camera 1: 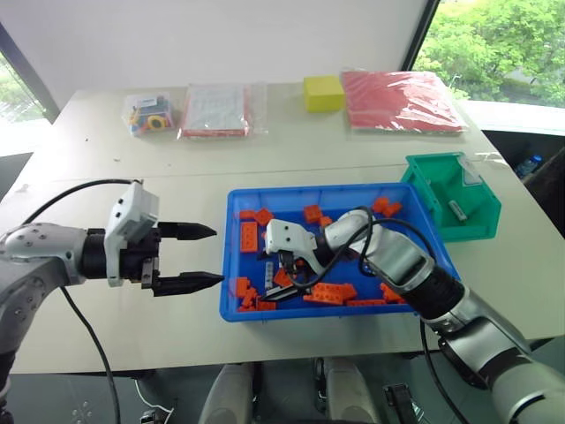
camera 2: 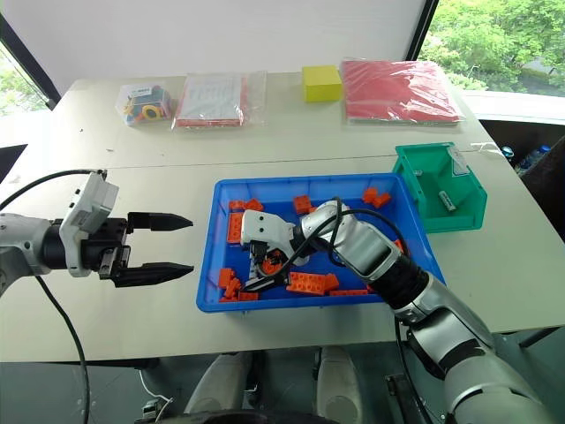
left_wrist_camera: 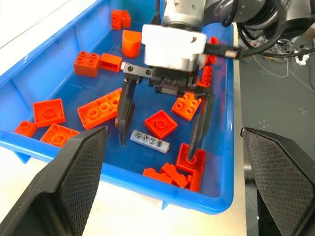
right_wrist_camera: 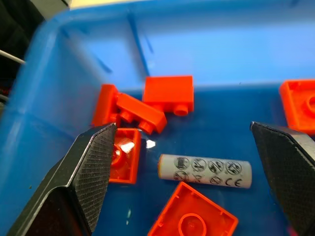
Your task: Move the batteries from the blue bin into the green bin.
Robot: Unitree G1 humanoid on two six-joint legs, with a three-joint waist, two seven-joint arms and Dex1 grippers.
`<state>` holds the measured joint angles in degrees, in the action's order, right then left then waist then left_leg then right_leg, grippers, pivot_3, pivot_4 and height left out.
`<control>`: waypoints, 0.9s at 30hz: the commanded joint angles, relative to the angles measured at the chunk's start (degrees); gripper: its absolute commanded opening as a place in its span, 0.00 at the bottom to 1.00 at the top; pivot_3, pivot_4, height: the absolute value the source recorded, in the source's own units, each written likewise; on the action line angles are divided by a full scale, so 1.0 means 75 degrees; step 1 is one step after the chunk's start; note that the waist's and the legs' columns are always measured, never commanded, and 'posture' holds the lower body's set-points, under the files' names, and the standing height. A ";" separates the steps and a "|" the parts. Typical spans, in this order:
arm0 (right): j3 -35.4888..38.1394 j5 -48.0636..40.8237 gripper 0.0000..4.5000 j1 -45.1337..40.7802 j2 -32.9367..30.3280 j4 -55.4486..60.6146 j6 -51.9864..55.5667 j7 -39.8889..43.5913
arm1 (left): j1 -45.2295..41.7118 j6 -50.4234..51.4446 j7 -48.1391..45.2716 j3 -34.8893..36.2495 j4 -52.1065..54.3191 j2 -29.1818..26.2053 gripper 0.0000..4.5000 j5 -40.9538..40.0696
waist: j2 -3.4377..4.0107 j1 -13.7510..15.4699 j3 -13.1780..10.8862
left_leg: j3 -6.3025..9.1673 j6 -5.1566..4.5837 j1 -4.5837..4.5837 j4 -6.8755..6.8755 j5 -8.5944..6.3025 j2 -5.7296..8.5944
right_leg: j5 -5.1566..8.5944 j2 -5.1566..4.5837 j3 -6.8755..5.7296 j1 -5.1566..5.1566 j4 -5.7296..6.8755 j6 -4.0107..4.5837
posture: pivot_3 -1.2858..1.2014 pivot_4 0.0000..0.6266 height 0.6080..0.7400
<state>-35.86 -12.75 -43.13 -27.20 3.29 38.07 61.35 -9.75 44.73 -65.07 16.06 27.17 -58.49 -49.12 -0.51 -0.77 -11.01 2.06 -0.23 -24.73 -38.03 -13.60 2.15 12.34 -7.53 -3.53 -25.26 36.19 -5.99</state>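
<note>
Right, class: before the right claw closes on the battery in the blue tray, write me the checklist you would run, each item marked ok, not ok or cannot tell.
1. Right claw open: ok, fingers spread wide.
2. Small silver-grey cylindrical battery between its fingers: ok, it lies on the floor of the large shallow blue plastic tray, one finger on each side.
3. Battery free of the orange toy bricks: not ok, one brick sits right against its side.
4. Fingers low enough to grip: cannot tell.
5. Small deep green plastic bin ready: ok, one battery already lies inside.
6. Left claw out of the way: ok, open, outside the tray.
</note>
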 commanded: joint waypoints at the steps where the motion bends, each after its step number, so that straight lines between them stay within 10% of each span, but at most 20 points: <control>1: 0.0014 0.0268 0.99 0.0081 0.0106 0.0085 -0.0207 -0.0046 | -0.0032 -0.0002 -0.0086 0.0282 0.0132 -0.0174 1.00 -0.0150 | 0.0000 0.0001 0.0000 | 0.0000 0.0000 0.0000 0.0000 0.0000 0.0000 | 0.0000 0.0000 0.0000 0.0000 0.0000 0.0000 | 0.52 0.24 0.64; 27: 0.1225 -0.0497 0.99 -0.0007 0.0414 0.0645 0.1440 0.0147 | -0.0417 -0.0407 -0.0024 -0.0180 -0.0161 0.0106 1.00 0.0168 | -0.0001 0.0003 0.0001 | -0.0003 0.0001 0.0037 0.0001 0.0000 -0.0001 | 0.0001 0.0000 0.0005 0.0032 0.0001 0.0001 | 0.52 0.24 0.64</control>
<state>-28.83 -14.12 -41.30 -24.75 5.02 47.11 62.17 -12.11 43.04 -65.23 14.25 25.84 -57.75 -47.98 -0.52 -0.75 -11.01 2.04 -0.23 -24.45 -38.02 -13.60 2.14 12.35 -7.53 -3.49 -25.01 36.19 -5.98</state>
